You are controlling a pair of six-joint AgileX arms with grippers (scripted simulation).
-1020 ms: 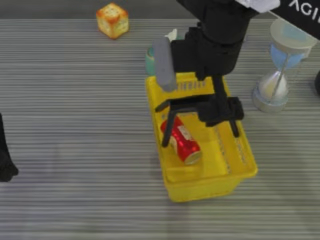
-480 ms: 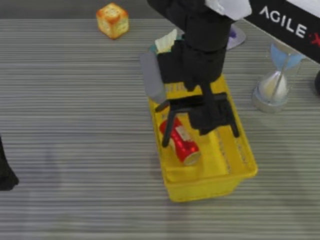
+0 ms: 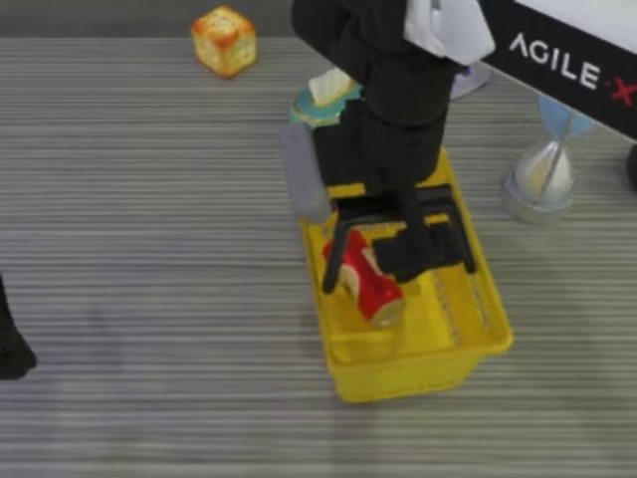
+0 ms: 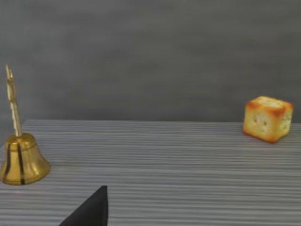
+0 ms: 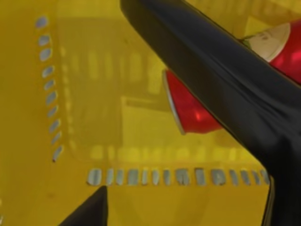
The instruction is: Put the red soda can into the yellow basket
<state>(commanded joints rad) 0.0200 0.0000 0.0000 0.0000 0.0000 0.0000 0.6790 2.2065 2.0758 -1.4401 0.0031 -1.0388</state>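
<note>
Top view: the red soda can lies on its side inside the yellow basket, the right gripper above it, released. Right wrist: can on the basket's floor. Left wrist alone shows a brass bell; the left gripper's state, cannot tell

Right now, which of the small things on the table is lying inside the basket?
The red can. It lies on its side inside the yellow basket; the cube, the hourglass and the bell stand on the table outside it.
</note>
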